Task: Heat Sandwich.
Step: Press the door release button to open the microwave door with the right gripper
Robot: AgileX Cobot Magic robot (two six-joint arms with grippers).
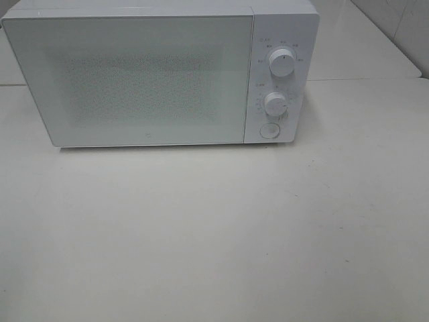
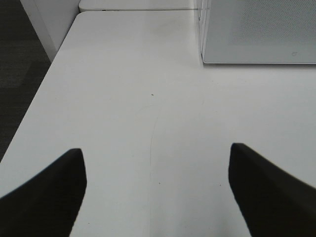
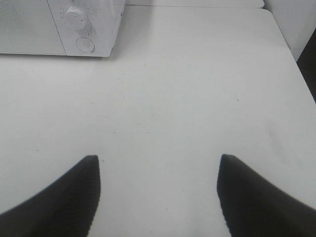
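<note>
The sandwich is out of view in all three frames. A white microwave (image 1: 161,74) stands at the back of the white table (image 1: 214,235) with its door shut; two knobs and a round button (image 1: 269,130) sit on its right panel. Neither arm shows in the exterior view. In the left wrist view my left gripper (image 2: 157,150) hangs open over bare table, the microwave's (image 2: 259,32) front lower corner well ahead of it. My right gripper (image 3: 158,160) is also open over bare table, with the microwave's (image 3: 74,27) knob panel far ahead. Nothing lies between either pair of fingers.
The table's left edge (image 2: 47,94) drops to dark floor in the left wrist view. Its right edge (image 3: 291,54) shows in the right wrist view. A second table (image 1: 365,40) adjoins behind the microwave.
</note>
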